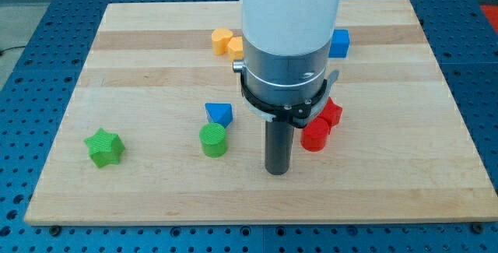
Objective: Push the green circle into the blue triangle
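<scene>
The green circle [213, 140] already sits just below, seemingly touching, the blue triangle [219, 114], so little remains, while the clawless arm's tip [277, 172] rests at the circle's right.

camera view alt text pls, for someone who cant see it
My tip rests on a wooden board, right of the green circle, which nearly touches the blue triangle above it. Red, yellow, blue and green blocks sit around.
</scene>
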Robot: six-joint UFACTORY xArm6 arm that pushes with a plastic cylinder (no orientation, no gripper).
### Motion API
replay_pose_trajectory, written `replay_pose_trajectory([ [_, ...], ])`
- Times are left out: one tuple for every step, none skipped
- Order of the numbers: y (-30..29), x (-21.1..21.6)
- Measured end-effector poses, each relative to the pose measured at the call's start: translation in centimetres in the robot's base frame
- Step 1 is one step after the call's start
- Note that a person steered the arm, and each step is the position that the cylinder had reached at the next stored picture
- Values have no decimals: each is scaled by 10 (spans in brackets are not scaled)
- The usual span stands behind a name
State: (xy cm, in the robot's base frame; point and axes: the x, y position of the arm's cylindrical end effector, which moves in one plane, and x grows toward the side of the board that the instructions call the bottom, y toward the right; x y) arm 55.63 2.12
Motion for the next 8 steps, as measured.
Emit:
replay_pose_trajectory([
  [-9, 0],
  [-33, 1],
  [-59, 21],
  [-74, 29],
  [-88, 12],
  [-93, -2],
  [-100, -17],
  [-108, -27],
])
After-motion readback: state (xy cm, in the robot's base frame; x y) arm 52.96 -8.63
